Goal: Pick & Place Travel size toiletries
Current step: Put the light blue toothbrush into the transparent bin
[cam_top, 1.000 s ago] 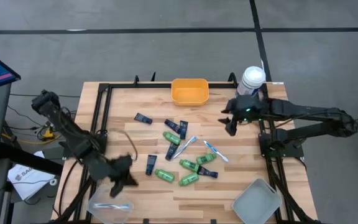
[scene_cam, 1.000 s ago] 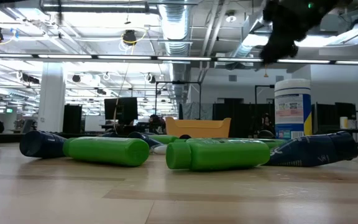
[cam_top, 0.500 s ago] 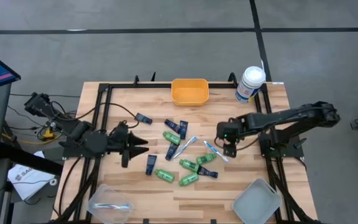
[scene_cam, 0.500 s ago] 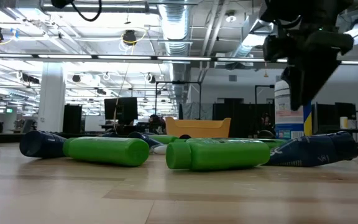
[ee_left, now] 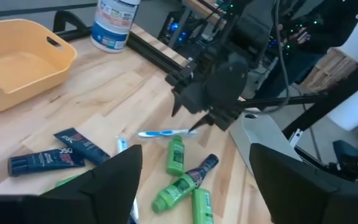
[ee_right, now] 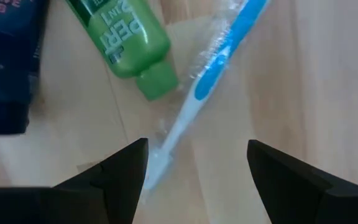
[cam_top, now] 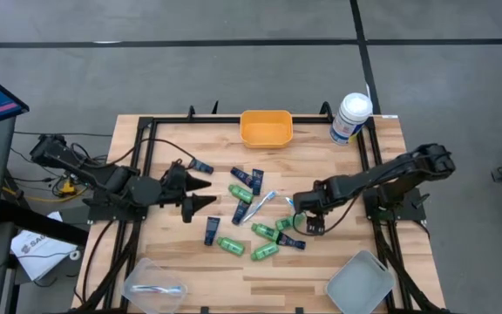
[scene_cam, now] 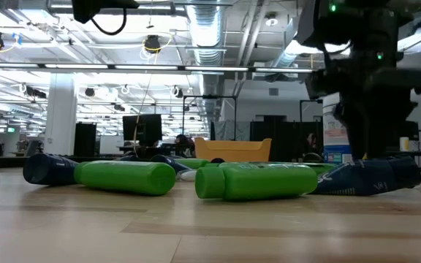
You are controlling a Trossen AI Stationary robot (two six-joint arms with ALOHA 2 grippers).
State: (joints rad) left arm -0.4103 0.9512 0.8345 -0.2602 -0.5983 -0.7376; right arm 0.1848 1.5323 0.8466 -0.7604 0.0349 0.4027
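Several green bottles (cam_top: 266, 232), navy tubes (cam_top: 241, 177) and a toothbrush (cam_top: 258, 207) lie loose mid-table. My right gripper (cam_top: 306, 220) is open and low over a wrapped white-and-blue toothbrush (ee_right: 211, 93). Its fingers stand on either side of the white head end, beside a green bottle (ee_right: 122, 40). The left wrist view also shows this gripper (ee_left: 219, 102) above the toothbrush (ee_left: 163, 132). My left gripper (cam_top: 202, 194) is open and empty at the table's left, pointing toward the pile. In the low view, my right gripper (scene_cam: 364, 142) stands over a navy tube (scene_cam: 375, 177).
An orange bin (cam_top: 266, 127) sits at the far edge, with a white canister (cam_top: 349, 118) at the far right. A clear tub (cam_top: 153, 283) at the near left holds a toothbrush. A grey tray (cam_top: 360, 283) is at the near right. Black frame rails (cam_top: 138, 166) run along both sides.
My right gripper has gone from beside the canister toward the near edge and the left, and down over the toothbrush. My left gripper has gone from the clear tub toward the far edge and the right, and now points at the pile. Nothing on the table has moved.
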